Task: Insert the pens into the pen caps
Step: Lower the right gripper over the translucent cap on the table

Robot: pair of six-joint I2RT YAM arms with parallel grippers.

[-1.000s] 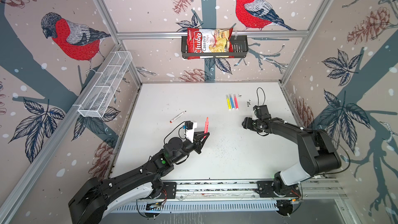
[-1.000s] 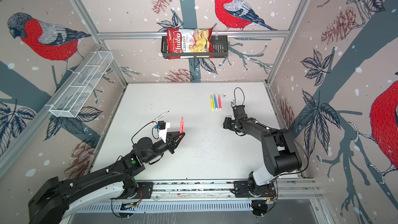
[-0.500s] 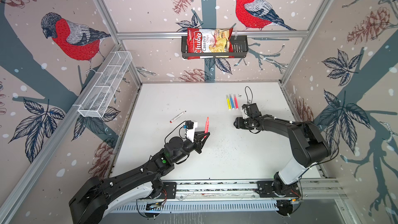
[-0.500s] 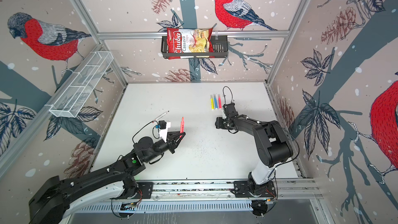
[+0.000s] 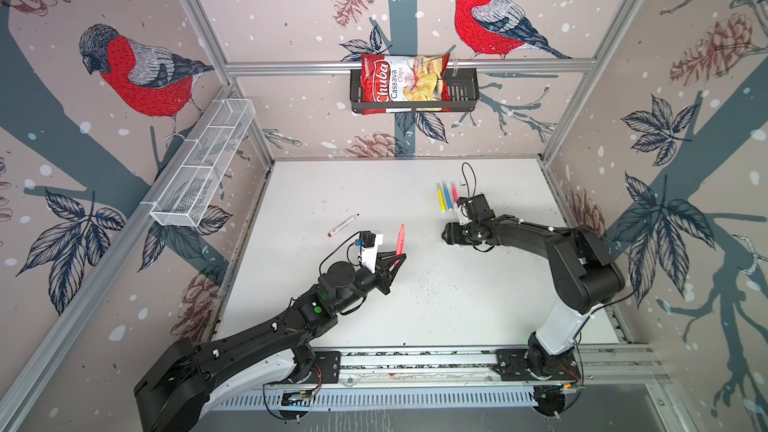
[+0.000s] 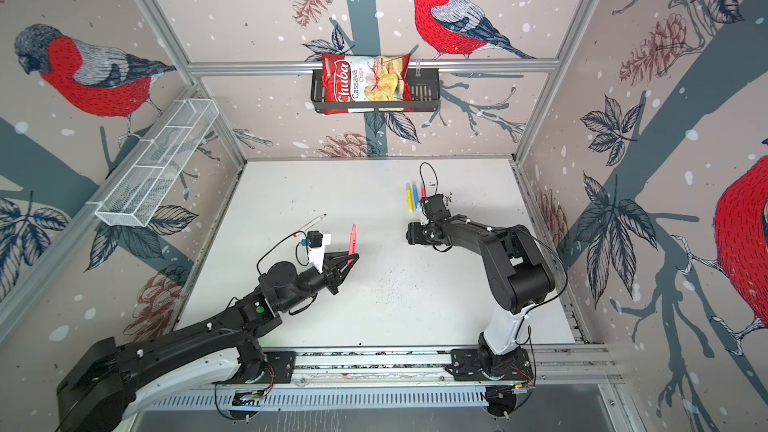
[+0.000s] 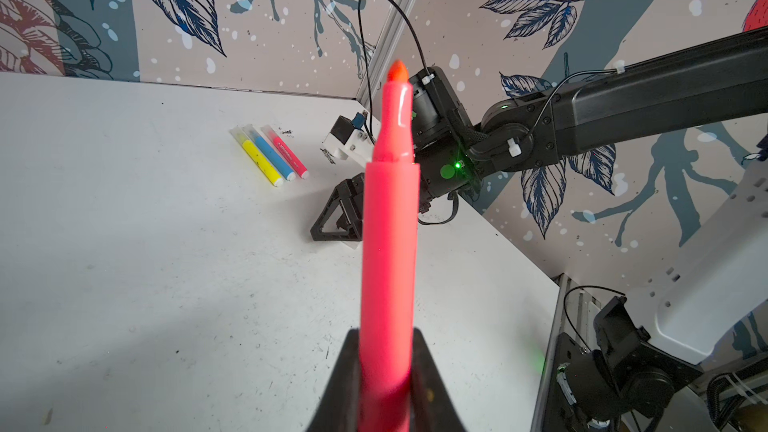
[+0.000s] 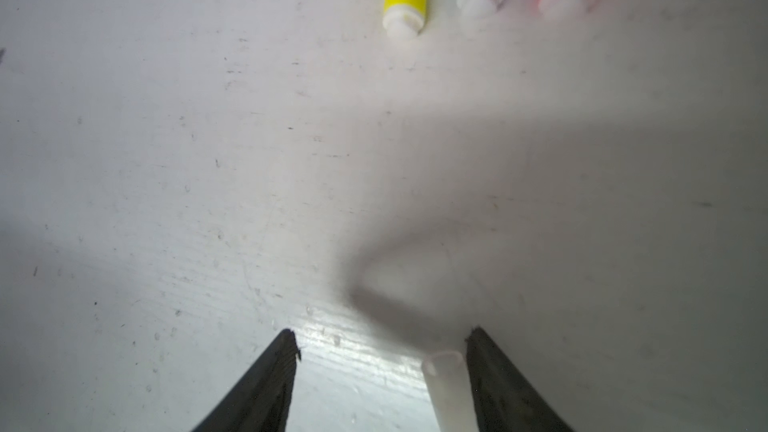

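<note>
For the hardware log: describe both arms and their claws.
Left arm and right arm: matte black links, white lower segment, green status light. Left claw and right claw: black tapering fingers, white camera mount, looping black cable.

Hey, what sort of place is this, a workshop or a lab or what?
Probably a robot test cell in a lab: two black arms mounted on a rail, a white tabletop, and an aluminium frame carrying bird-print wall panels.
</note>
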